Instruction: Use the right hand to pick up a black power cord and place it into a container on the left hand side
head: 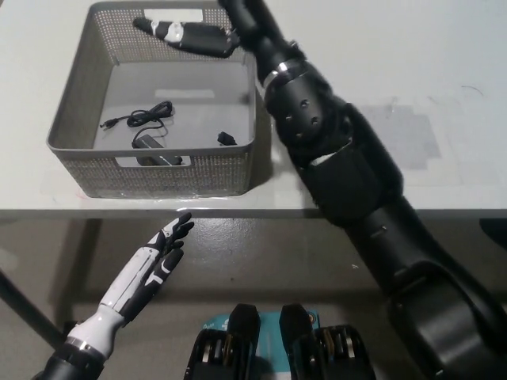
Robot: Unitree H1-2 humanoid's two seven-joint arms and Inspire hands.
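White table (412,47) with a grey taped patch (408,134)

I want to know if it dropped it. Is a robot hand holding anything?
No. The black power cord lies loose in the grey basket. The right robot hand above it and the left robot hand are both open.
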